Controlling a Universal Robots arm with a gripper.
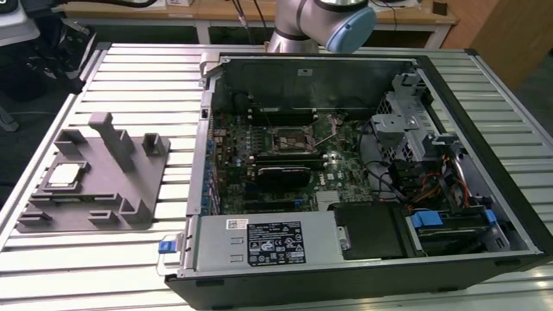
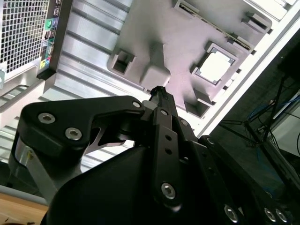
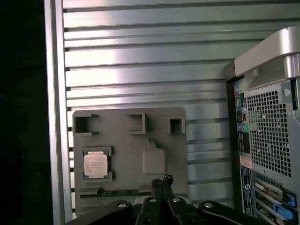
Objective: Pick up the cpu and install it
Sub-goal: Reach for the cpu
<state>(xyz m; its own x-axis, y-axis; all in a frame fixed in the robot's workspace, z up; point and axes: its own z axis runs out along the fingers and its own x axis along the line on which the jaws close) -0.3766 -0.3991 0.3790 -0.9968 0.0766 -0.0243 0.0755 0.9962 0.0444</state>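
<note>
Black gripper (image 2: 158, 90) hangs over the grey holder block (image 3: 126, 154), with its jaws pressed together and nothing between them. The cpu (image 3: 96, 164) lies flat in a square recess of this block, apart from the gripper. The block stands on the slatted table (image 1: 129, 71), at the exterior view's left of the open computer case (image 1: 302, 78). The motherboard socket (image 1: 292, 137) inside the case is well apart from the cpu.

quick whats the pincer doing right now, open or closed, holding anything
pincer: closed, holding nothing; the chip lies in its grey holder, apart from the pincer.
</note>
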